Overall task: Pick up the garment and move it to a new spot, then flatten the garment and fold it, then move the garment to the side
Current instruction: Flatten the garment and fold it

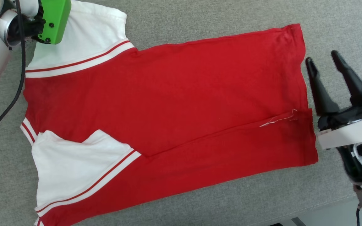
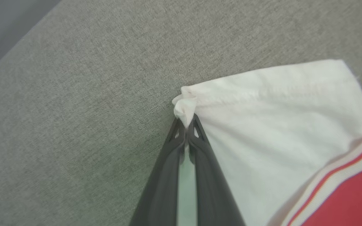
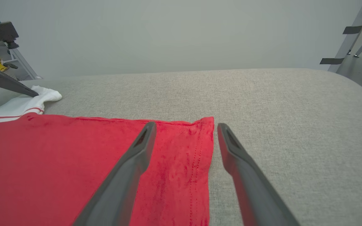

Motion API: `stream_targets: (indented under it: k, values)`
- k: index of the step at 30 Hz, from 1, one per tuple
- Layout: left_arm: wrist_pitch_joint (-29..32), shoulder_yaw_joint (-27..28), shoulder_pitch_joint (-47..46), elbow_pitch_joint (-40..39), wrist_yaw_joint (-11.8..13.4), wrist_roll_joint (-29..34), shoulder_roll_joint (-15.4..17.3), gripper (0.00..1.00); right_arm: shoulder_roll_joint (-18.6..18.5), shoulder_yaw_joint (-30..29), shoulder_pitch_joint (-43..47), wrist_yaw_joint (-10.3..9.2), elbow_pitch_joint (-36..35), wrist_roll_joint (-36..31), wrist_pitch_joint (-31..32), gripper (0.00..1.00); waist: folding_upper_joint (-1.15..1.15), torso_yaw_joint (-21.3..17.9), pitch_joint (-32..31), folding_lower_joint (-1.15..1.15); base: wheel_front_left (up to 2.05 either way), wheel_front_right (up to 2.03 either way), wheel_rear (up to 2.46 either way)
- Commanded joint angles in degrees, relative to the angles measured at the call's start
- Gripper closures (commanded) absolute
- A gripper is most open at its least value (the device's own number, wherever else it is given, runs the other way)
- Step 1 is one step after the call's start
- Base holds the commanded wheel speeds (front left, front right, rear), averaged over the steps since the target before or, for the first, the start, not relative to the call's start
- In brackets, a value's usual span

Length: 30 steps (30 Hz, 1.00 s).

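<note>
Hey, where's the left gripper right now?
In the left wrist view, the left gripper pinches a corner of the white sleeve of the garment, at the head view's upper left.

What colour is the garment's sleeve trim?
Red-and-white stripes; the trim shows best in head view.

I see the garment point(image 1: 184, 103) lying flat across the grey tabletop point(image 1: 200, 22). It is a red T-shirt with white short sleeves and red-and-white striped trim, plain red side up. Its hem faces the tabletop's right end, its sleeves the left. The near long side is folded in over the body, sleeve with it. The far sleeve's corner is bunched, pinched in my left claw point(image 2: 186, 125).
</note>
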Motion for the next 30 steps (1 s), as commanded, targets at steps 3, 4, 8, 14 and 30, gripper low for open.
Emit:
stream_targets:
  k: [3, 4, 8, 14, 30]
  values:
    - [-2.64, -0.83, 2.16, -0.68, -0.14, -0.74, 0.70, 1.00, -2.85, -1.81, -2.84, -0.04, -0.24, -0.14, 0.34, 0.00, -0.01, 1.68, -2.09, -0.01, 0.00, 0.00, 0.00]
    - [-4.06, -0.75, 2.07, -1.20, -0.14, -0.91, 0.77, 1.00, -4.03, -2.25, -3.65, -0.04, -0.33, -0.07, 0.94, 0.00, -0.01, 2.10, -2.67, -0.01, 0.00, 0.00, 0.00]
    - [-8.24, -1.93, 2.39, -4.22, -0.14, -0.69, 1.16, 1.00, -9.10, -0.82, -6.53, -0.04, -0.06, 2.31, 8.77, 0.00, -0.01, 3.50, -4.92, -0.01, 0.00, 0.00, 0.00]
    - [-12.98, -4.36, 3.63, -10.43, -0.15, -0.78, 1.74, 1.00, -17.79, 3.41, -13.26, -0.04, 2.48, 11.26, 25.86, 0.00, -0.01, 6.27, -7.27, -0.01, 0.00, 0.00, 0.00]
    - [-18.41, -6.34, 3.90, -17.68, -0.15, 0.19, 0.94, 1.00, -19.78, 15.82, -31.05, -0.04, 17.71, 16.18, 59.50, 0.00, -0.01, 11.45, -6.74, -0.01, 0.00, 0.00, 0.00]
